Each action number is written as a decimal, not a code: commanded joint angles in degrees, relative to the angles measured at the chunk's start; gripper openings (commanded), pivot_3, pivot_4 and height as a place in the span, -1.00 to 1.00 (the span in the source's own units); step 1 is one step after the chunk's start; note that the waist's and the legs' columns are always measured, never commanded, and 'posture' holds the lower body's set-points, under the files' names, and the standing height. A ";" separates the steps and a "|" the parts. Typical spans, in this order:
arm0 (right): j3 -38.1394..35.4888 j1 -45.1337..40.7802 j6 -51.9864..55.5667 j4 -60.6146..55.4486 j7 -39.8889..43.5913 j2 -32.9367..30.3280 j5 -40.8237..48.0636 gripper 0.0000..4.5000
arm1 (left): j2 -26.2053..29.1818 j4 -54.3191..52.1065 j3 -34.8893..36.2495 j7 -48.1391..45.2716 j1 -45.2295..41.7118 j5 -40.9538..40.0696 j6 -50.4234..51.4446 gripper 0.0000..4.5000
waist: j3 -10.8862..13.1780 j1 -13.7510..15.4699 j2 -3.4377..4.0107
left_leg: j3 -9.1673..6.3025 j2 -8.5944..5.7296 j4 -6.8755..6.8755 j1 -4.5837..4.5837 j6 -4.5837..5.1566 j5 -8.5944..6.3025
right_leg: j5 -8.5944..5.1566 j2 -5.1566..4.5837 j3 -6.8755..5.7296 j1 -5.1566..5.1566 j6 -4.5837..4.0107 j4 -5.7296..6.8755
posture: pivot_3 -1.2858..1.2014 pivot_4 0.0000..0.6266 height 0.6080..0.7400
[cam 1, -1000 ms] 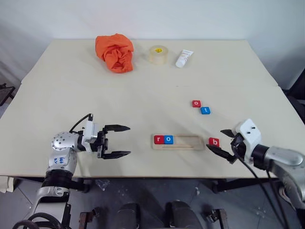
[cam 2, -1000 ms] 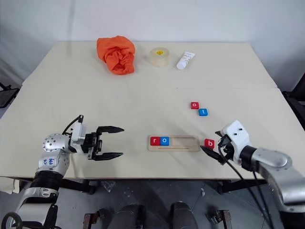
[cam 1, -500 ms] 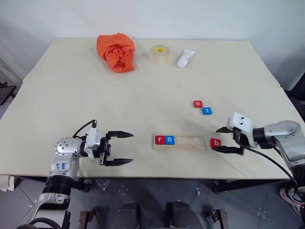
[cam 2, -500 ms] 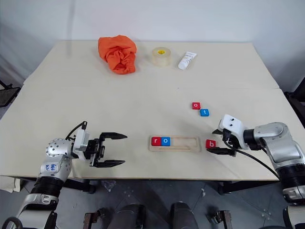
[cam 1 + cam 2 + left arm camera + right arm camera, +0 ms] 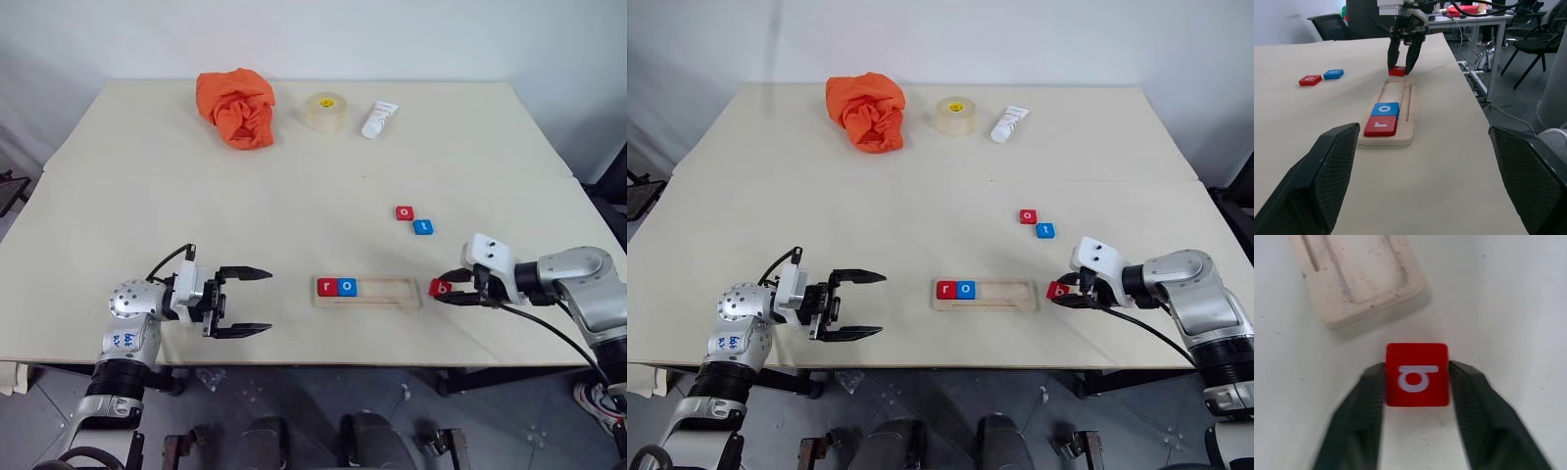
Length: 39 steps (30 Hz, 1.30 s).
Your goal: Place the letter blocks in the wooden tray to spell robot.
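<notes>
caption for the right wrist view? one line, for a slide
Right gripper fingers flank the red b block on the table, just short of the wooden tray end.

We see a pale beige table before a white wall, grey floor beneath, and black office chairs nearby.

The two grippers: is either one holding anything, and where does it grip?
The right gripper pinches the red b block by two opposite side edges, beside the tray end. The left gripper is open and holds nothing.
</notes>
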 commanded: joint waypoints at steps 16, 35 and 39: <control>11.47 -14.28 16.95 -18.44 8.05 1.21 -0.59 -0.35 | -0.14 3.23 1.18 -1.18 -3.02 -0.03 -2.66 1.00 | 0.02 0.09 0.04 | -0.07 0.02 -0.01 -0.17 -0.06 -0.08 | 0.00 -0.02 -0.08 -0.11 0.00 -0.13 | 0.03 -0.52 1.00; 16.57 -20.35 13.17 -12.48 7.20 10.00 -5.64 -0.35 | -0.63 1.39 1.21 0.22 -1.41 0.08 -3.41 1.00 | 0.02 -0.02 0.04 | -0.14 0.02 0.11 -0.34 -0.06 -0.09 | 0.00 -0.01 -0.22 -0.22 0.00 -0.11 | 0.03 -0.52 1.00; 16.89 -20.61 12.59 -11.13 7.16 10.99 -6.41 -0.35 | -0.56 1.12 1.30 0.36 -1.21 0.03 -3.47 1.00 | 0.02 -0.03 0.04 | -0.14 0.01 0.11 -0.35 -0.06 -0.09 | 0.00 -0.01 -0.23 -0.22 0.00 -0.09 | 0.03 -0.52 1.00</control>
